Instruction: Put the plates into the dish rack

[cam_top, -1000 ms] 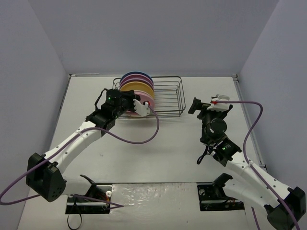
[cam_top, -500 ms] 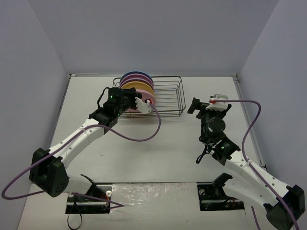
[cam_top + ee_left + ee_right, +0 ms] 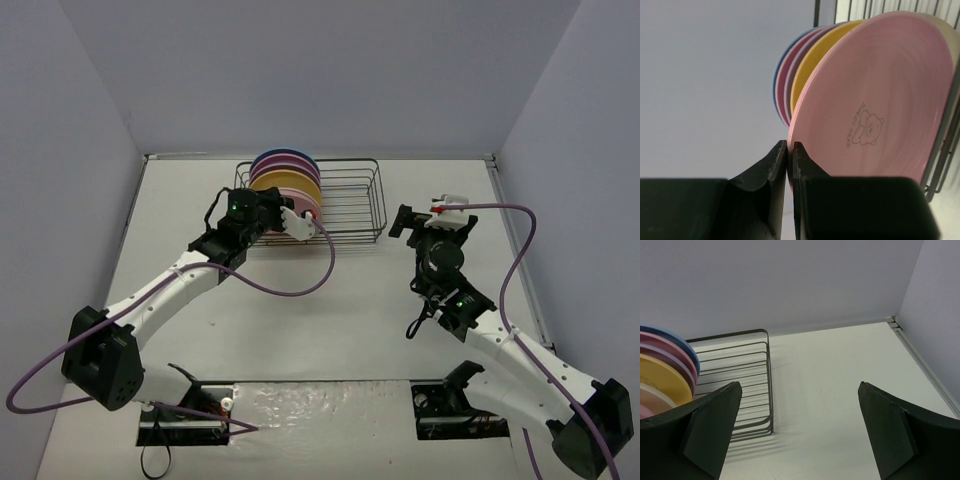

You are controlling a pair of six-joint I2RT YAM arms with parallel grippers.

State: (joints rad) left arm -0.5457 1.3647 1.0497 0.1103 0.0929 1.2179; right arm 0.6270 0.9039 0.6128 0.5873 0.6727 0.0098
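Six round matte plates [image 3: 285, 180] stand on edge, packed close at the left end of the rectangular black wire dish rack [image 3: 352, 205]; no plate lies on the pale desk [image 3: 330, 330], so the loading looks done or nearly so. Nearest the left arm [image 3: 180, 282] is a pink plate [image 3: 875, 115] with a faint bear emblem, and a cream rim shows at its right edge. The left arm's jaws are clenched with only a sliver of space between them, their tips right at that plate's lower rim; the rim sits between them. The right arm's jaws are spread wide and empty, over the desk to the right of the rack.

The risk sits with the left side. A push or a crooked pull-away could catch the rim, lever the pink plate out of its slot and topple its neighbours. The light rack may slide too, and the looping purple cable [image 3: 300, 290] could snag its wire
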